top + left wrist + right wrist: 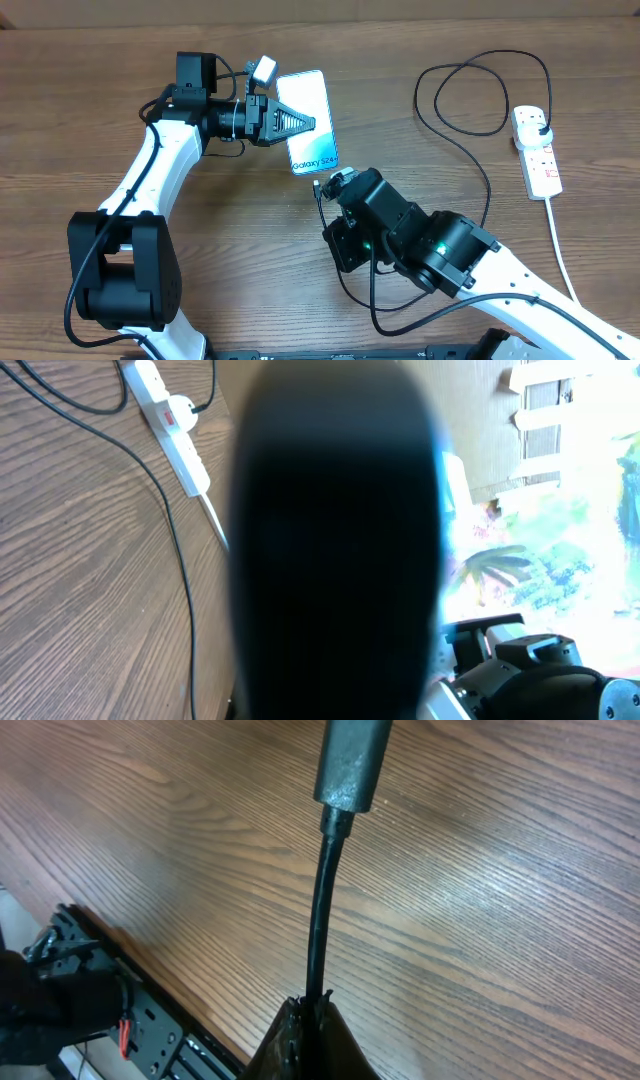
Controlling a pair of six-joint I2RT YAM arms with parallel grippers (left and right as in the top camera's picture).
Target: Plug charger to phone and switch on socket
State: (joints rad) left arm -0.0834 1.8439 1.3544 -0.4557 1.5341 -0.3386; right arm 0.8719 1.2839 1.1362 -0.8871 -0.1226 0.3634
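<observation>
My left gripper (298, 125) is shut on the phone (318, 105), a slim handset with a light blue screen and "Galaxy S24" text. It holds the phone's left long edge, back of centre. In the left wrist view the phone (335, 560) is a dark blur filling the middle and hiding the fingers. My right gripper (322, 187) is shut on the charger's black cable just below the phone's near end. In the right wrist view the fingers (315, 1012) pinch the cable, and its connector tip (352, 765) sticks out ahead. The white socket (537, 155) lies at the far right with the white plug (540, 125) in it.
The charger cable (487, 195) loops across the table's right half from the plug toward my right arm. The socket's thick white cord (560, 250) runs toward the front right. The socket (180, 445) and cable (180, 560) also show in the left wrist view.
</observation>
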